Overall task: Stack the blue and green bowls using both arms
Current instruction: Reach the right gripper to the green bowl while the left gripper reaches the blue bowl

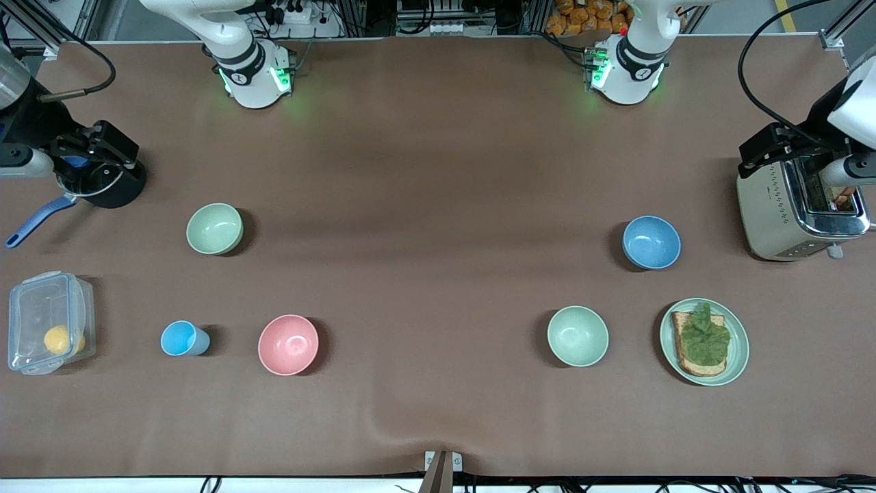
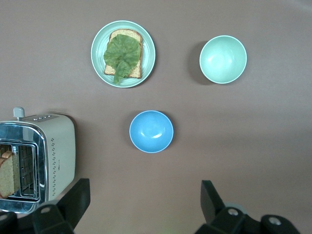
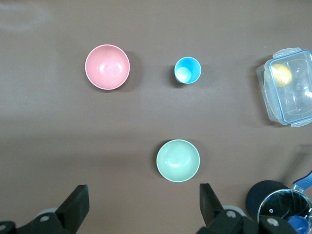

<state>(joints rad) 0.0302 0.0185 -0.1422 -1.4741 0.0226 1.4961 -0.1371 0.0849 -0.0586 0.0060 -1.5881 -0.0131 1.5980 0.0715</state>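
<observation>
the blue bowl (image 1: pixel 651 242) sits upright on the brown surface (image 1: pixel 438 205) toward the left arm's end, beside the toaster (image 1: pixel 794 209) and farther from the front camera than the plate of toast (image 1: pixel 704 342). nothing is in it. the green bowl (image 1: pixel 215 229), pale sage with a yellowish tint, sits upright toward the right arm's end, farther from the front camera than the pink bowl (image 1: pixel 288 344) and the light-blue cup (image 1: pixel 183 339). the two task bowls are well apart, and neither is touched by a claw.

the left claw (image 2: pixel 141 204) hangs over the surface near the toaster, fingers spread wide with nothing between them; in the left wrist view the blue bowl (image 2: pixel 151 131) lies on the surface ahead of the fingertips, clear of both fingers.

the right claw (image 3: pixel 144 207) hangs over the surface near the dark pot (image 1: pixel 102 179), fingers likewise spread wide and holding nothing; in the right wrist view the green bowl (image 3: pixel 178 160) lies on the surface ahead of the fingertips, clear of both fingers.

a mint-green bowl (image 1: pixel 577 335) stands upright beside the plate of toast. a clear lidded container (image 1: pixel 49 323) with a yellow item inside rests at the right arm's end of the surface. the toast on the plate carries a green leaf. a slice of bread shows in the toaster slot (image 2: pixel 7 174).
</observation>
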